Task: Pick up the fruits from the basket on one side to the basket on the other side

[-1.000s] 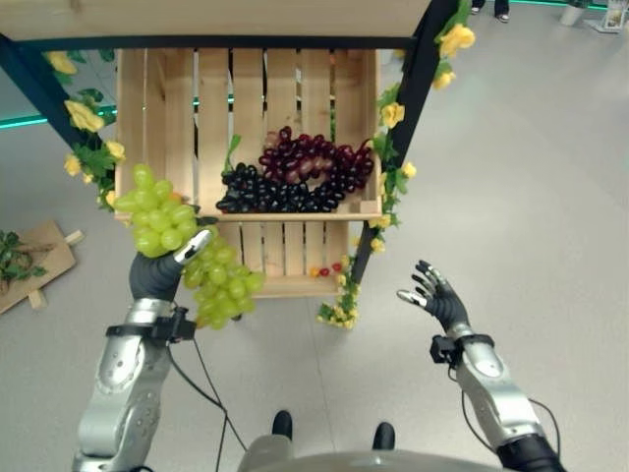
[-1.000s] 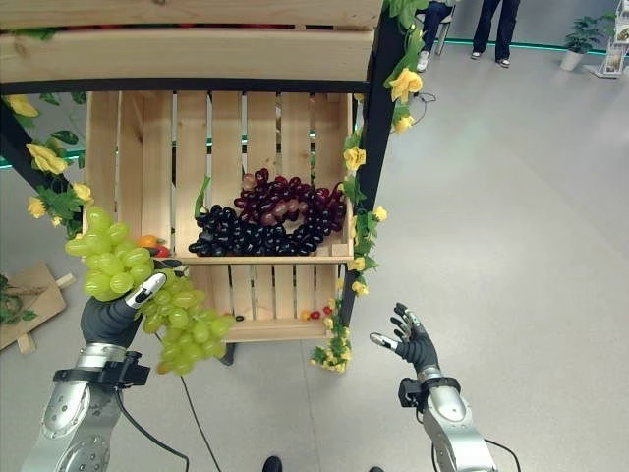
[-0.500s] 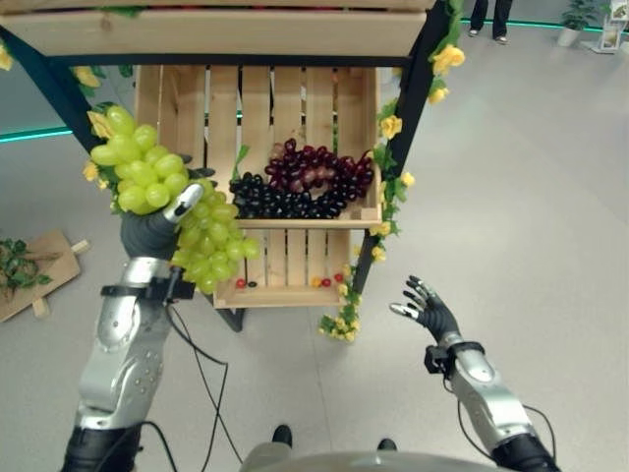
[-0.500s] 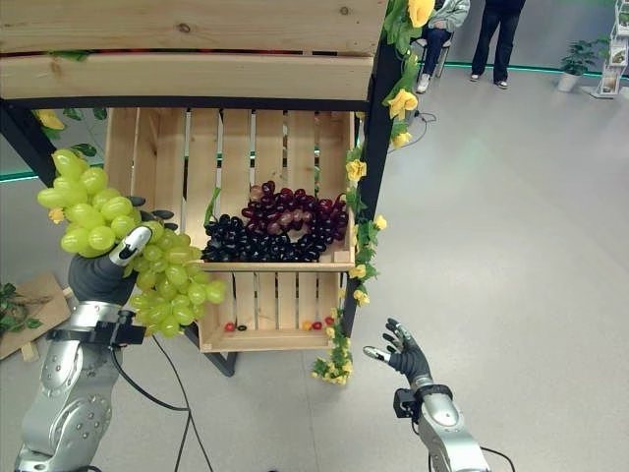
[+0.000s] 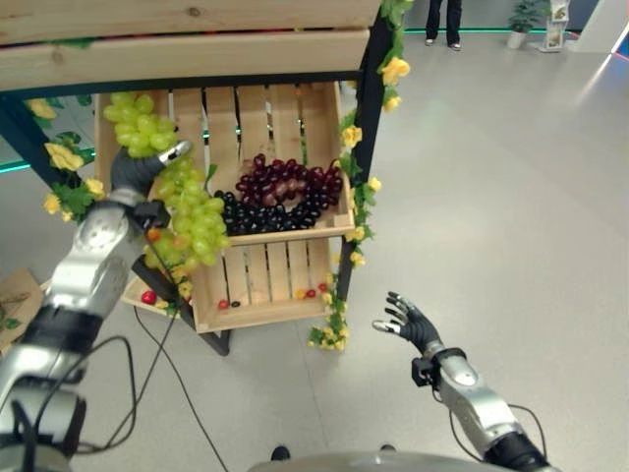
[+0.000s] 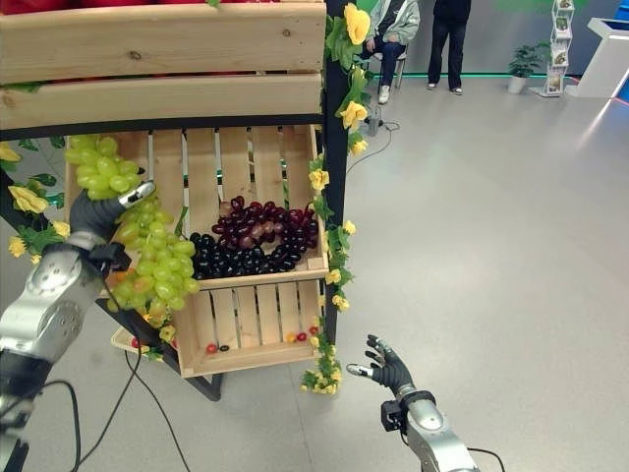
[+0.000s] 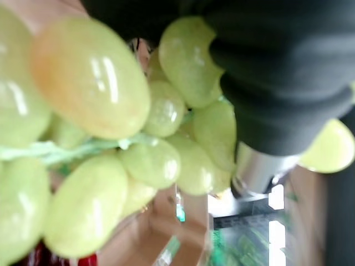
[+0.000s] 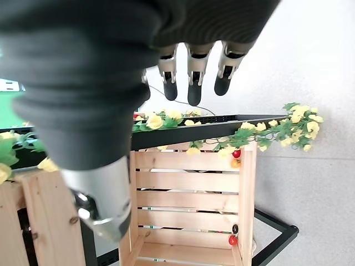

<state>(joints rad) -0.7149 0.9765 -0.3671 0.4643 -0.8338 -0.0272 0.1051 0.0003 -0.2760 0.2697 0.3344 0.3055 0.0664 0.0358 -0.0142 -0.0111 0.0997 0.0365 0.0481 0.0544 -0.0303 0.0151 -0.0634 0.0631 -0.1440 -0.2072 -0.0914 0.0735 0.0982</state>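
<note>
Left hand (image 5: 138, 169) curled around soft, loose green grapes (image 5: 187, 211), best gripped at stem; right hand (image 5: 408, 323) spread

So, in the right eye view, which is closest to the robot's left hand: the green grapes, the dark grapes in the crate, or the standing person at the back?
1. Green grapes: held in the left hand itself, hanging below it.
2. Dark grapes: in the wooden crate, to the hand's right.
3. Standing person: far across the floor, at the back right.
</note>
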